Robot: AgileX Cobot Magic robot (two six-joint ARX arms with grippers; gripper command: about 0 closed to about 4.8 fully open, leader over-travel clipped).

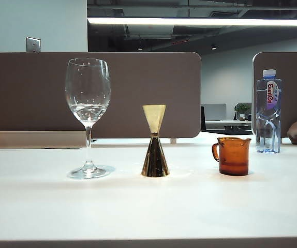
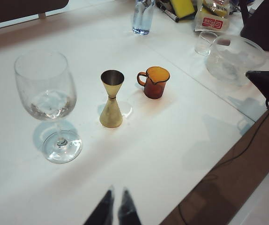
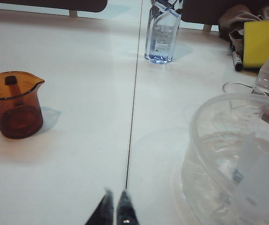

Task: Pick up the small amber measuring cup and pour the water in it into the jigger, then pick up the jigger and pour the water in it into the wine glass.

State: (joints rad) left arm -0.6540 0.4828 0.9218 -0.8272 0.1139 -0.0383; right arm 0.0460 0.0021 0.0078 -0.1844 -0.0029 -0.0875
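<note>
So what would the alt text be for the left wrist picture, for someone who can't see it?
On a white table stand, in a row, a wine glass holding a little water, a gold jigger and a small amber measuring cup. The left gripper hovers nearer the camera, jaws nearly together and holding nothing. A water bottle and clear bowl sit beyond.

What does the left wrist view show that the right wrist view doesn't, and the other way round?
Only the left wrist view shows the wine glass with water in its bowl, the jigger standing beside it, and the left pincer, its tips close together above the table, holding nothing. Only the right wrist view shows the right pincer up close, shut and empty. Both show the small amber measuring cup, the water bottle, the clear plastic bowl and the yellow sponge.
</note>
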